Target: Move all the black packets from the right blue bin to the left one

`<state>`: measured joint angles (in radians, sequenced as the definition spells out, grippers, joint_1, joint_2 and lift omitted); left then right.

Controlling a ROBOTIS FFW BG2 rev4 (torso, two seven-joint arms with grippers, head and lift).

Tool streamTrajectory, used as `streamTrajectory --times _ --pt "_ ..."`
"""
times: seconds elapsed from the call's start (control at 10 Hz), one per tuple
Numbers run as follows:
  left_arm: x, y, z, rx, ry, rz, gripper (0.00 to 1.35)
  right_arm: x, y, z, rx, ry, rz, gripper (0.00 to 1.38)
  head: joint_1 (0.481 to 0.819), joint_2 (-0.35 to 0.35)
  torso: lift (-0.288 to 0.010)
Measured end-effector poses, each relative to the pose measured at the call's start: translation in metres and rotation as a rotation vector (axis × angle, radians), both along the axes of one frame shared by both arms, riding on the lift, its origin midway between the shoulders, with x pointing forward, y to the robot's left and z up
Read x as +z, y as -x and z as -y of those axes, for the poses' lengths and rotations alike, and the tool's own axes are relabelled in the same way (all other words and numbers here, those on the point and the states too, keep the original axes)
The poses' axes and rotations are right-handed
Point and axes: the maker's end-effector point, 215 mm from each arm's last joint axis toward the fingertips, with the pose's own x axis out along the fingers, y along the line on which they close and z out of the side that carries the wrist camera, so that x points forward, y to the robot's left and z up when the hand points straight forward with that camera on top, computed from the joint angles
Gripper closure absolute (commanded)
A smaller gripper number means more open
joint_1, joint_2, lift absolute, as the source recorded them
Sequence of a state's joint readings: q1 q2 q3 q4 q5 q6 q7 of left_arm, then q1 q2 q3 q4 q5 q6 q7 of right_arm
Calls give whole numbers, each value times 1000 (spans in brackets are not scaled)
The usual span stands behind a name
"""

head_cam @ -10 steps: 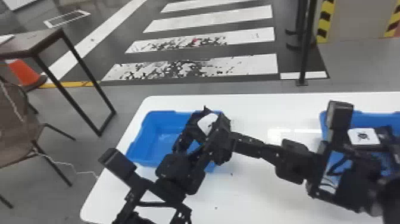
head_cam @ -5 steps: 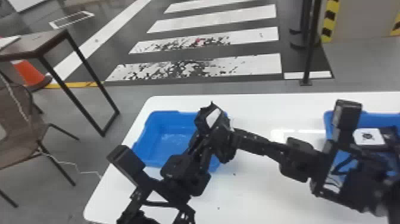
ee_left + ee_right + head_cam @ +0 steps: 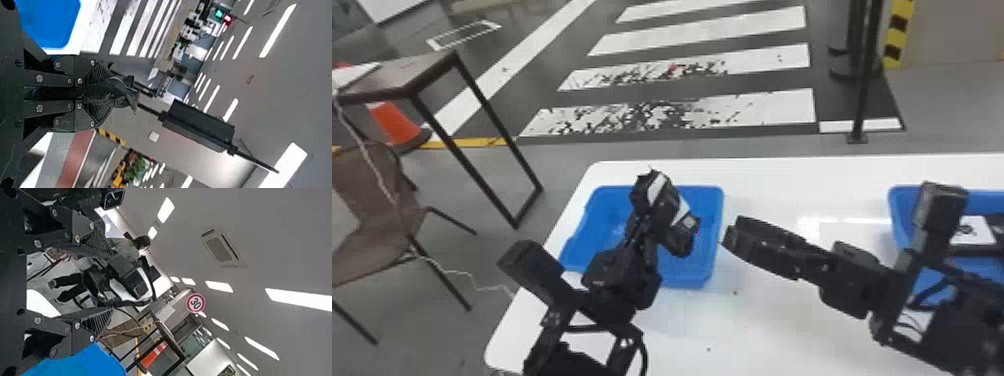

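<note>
- With the robot's head as centre and 12 o'clock straight ahead, the white table (image 3: 772, 325) spreads from 12 round past 2, its near and right parts cut off.
- That side desk (image 3: 419, 75) stands at 11, one end lost past the edge.
- A brown chair (image 3: 377, 215) sits at 10, also cut off.
- The left bin (image 3: 709, 195) lies at about 12. The left gripper (image 3: 644, 229) and its load cover much of its middle, so I can't see everything inside.
- The right bin (image 3: 899, 192) is at 2, cropped by the edge, with the right arm (image 3: 857, 285) across its near-left part.
- Behind the desk, between 10 and 11, there's an orange cone (image 3: 394, 120), partly hidden by the desk.
- The right gripper (image 3: 732, 234) is at the left bin's 3 o'clock side, near the rim; up close its fingers are partly open, nothing gripped between them.
- The left gripper (image 3: 111, 93) is pinching a packet; its tips are hard to make out, black on black.
- The held packet (image 3: 664, 202) is up over the left bin, tilted, white patches showing.
- Another packet (image 3: 977, 251), black with a white label, is in the right bin, partly cut off.
</note>
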<state>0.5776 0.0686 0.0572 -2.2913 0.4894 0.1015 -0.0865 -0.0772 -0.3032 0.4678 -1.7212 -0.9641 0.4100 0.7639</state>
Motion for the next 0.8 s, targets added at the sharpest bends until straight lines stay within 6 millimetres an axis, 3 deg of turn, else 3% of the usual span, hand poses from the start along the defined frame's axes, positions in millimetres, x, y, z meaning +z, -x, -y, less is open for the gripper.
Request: streamTrajectory --times 0.1,0.2,0.3,0.4,0.5,0.7,0.8 --pt "-20 -17 -39 94 -117 -8 1125 -5 0 5 -13 1 -11 142 695 350 -140" --pt "-40 -34 -70 165 -241 -30 590 -8 -2 10 -26 7 -14 131 695 350 -140" --pt "-47 -45 -88 199 -346 -37 55 -12 -7 17 -42 35 -8 99 695 350 -140" --pt "-33 -47 -99 228 -429 5 -2 -20 -16 30 -83 97 8 70 695 350 -140" --pt "-20 -43 -103 249 -462 52 87 -29 -34 55 -156 184 30 70 695 350 -140" --pt "-1 -27 -96 234 -431 114 102 -48 -82 137 -361 403 70 70 695 322 -140" --pt "14 -14 -87 221 -419 136 102 -55 -100 182 -467 514 74 68 695 256 -140"
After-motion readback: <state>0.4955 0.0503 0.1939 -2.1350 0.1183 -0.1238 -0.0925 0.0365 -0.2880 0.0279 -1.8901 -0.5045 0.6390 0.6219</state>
